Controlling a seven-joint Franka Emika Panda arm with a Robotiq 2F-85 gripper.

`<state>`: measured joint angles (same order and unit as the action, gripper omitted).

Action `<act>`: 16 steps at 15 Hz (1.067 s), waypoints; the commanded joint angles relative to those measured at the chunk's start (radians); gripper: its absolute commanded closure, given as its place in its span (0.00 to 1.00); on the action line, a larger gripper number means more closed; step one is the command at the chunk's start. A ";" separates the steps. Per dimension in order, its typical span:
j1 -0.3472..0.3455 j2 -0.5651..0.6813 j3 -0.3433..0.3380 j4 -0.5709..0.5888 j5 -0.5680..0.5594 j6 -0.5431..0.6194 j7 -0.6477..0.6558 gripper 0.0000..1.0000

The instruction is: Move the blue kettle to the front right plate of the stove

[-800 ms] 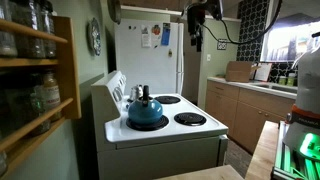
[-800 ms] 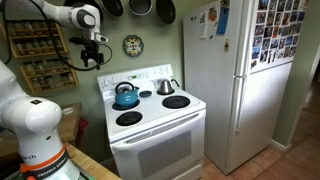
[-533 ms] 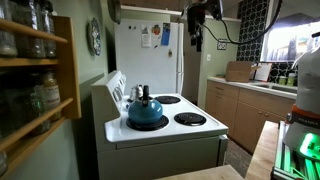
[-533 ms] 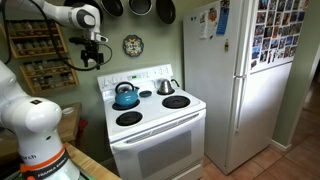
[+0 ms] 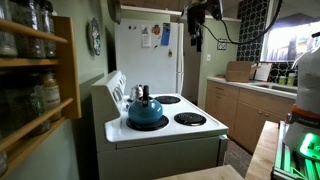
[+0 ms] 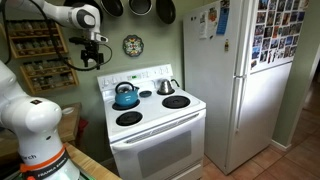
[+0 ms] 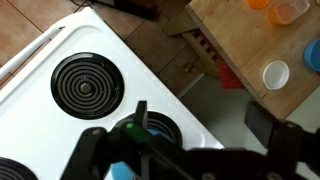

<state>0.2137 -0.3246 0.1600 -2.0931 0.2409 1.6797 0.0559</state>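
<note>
**Below and aside of my black two-finger Robotiq gripper [image 5: 196, 40] [image 6: 92, 58]: one kettle, not yet taken up**

Item: round blue kettle [image 5: 146, 112] [image 6: 125, 96] with a dark arched handle. It stands upright on the rear left coil of the white electric stove [image 6: 152, 112] and shows in both exterior views.

Bearing from tool: the kettle is well below me and off to one side. I hang high near the stove's left edge, toward the front, not over the kettle, and nothing stands between us.

Tool condition: in the wrist view my gripper [image 7: 188, 150] has its jaws spread wide with nothing in them.

Long axis: the handle arches over the lid. Which way it runs across the stove is too small to tell, so I judge my wrist turn can only be settled closer in.

Destination: the bare black coil of the front right plate [image 6: 176, 101]. It lies diagonally across the stovetop from the kettle and farther from me than the kettle does.

Neighbour: a small silver kettle [image 6: 167, 87] sits just behind that plate, so I judge the carry should stay clear of it.
</note>
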 commanded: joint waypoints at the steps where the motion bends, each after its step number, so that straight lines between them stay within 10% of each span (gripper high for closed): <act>1: -0.013 0.023 0.015 0.012 0.002 0.021 0.011 0.00; 16: -0.008 0.393 0.056 0.132 -0.275 0.436 0.543 0.00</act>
<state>0.2008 -0.0049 0.2141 -2.0102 0.0299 2.0936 0.4954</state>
